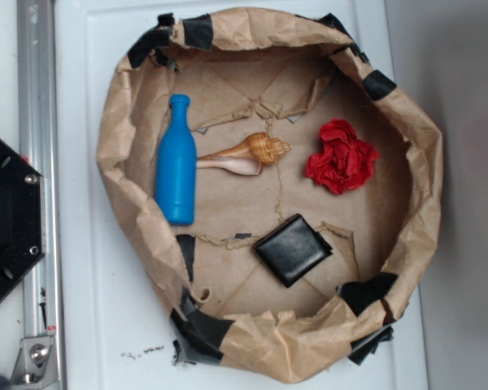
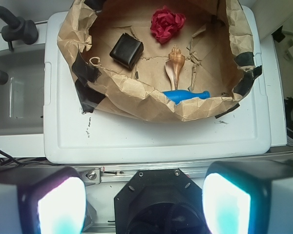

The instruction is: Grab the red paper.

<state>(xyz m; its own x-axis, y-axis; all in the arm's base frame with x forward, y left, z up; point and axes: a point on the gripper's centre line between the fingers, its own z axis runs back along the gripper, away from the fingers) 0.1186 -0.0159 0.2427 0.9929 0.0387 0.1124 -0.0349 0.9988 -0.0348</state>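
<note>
The red paper (image 1: 342,157) is a crumpled bright red wad lying at the right inside a brown paper ring (image 1: 114,154). In the wrist view the red paper (image 2: 167,23) shows at the far top, well away from my gripper (image 2: 143,204). The two pale pads (image 2: 61,204) stand wide apart at the bottom edge, open, with nothing between them, above the black robot base (image 2: 161,195). The gripper does not show in the exterior view.
Inside the ring lie a blue bottle (image 1: 176,169), a tan seashell (image 1: 250,153) and a black square wallet (image 1: 293,249). The ring's crumpled wall (image 2: 151,100), patched with black tape, stands between gripper and paper. A metal rail (image 1: 37,162) runs along the left.
</note>
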